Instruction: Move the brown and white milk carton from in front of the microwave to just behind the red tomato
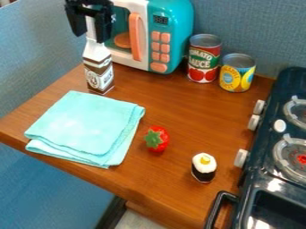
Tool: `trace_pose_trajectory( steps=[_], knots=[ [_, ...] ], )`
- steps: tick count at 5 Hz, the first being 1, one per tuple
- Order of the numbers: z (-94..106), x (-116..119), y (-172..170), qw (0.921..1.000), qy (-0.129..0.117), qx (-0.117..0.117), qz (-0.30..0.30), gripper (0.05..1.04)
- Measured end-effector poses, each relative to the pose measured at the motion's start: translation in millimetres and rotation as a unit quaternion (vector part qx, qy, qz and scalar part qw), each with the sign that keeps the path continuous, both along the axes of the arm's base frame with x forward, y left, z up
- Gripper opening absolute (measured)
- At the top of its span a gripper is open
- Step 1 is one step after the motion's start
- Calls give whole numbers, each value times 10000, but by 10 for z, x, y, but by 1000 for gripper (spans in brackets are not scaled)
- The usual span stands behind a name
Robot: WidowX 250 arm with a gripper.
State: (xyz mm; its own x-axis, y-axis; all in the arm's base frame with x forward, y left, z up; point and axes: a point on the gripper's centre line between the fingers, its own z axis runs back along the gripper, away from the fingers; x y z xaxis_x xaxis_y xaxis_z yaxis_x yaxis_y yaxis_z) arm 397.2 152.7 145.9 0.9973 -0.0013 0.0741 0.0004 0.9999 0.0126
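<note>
We had the end effector open, at the brown-and-white bottle's neck, likely because it was slimmest there, upright between toy microwave and folded cloth.

Teal-and-white toy microwave stood at back of wooden table, orange round piece inside. Red-labelled can and shorter yellow-and-blue can stood beside it. Folded aqua cloth lay left of red toy fruit; black-and-white toy food sat near dark toy stove.
</note>
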Motion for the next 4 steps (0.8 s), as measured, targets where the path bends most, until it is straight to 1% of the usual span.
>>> trace_pose_trajectory(
  steps=[1,2,3,4],
  knots=[
    [-6,31,29,10000,-4,74,15,1001],
    [-18,14,75,9997,72,229,68,1001],
    [-107,14,140,9985,310,356,261,1001],
    [-137,38,181,9977,485,391,271,1001]
  ],
)
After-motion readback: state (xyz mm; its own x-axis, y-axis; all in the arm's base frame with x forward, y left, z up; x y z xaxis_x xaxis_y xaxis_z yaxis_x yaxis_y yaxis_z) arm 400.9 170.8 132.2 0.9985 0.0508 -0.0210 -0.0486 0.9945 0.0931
